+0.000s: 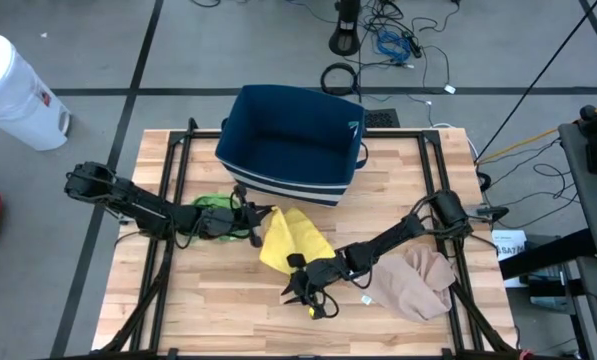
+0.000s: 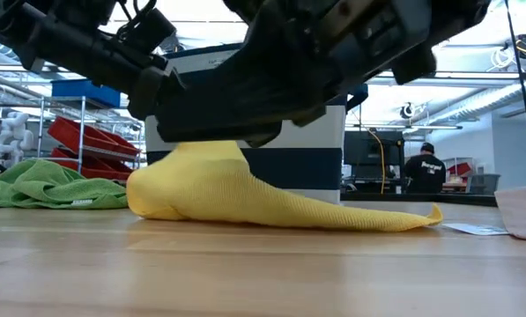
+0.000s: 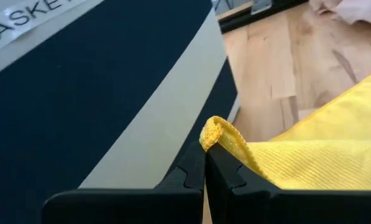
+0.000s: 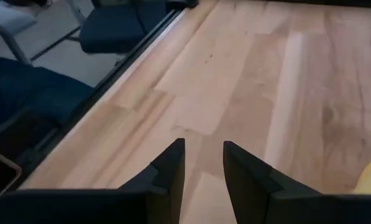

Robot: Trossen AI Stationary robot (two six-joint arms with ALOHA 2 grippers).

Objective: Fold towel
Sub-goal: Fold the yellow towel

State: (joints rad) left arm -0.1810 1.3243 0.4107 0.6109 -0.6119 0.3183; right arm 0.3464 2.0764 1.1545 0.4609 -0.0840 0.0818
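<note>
The crumpled yellow microfibre towel (image 1: 293,240) is spread on the bare slatted wooden table (image 1: 218,310), just in front of the dark blue fabric basket with a pale band (image 1: 293,140); its long axis is seen to run from the corner near the basket down toward the near edge, slanting toward the right arm's side. That upper corner is pinched between the fully closed fingers of the left gripper (image 3: 205,163), the hem being seen folded over the fingertips in the left wrist view. The right gripper (image 1: 303,290) is placed at the towel's near end, its fingers (image 4: 173,165) parted by a narrow gap with only bare wood between them; nothing is held. The near yellow edge lies just beside it, off to one side, so the right arm is judged nearer that free end and a small shift toward the cloth is called for.
</note>
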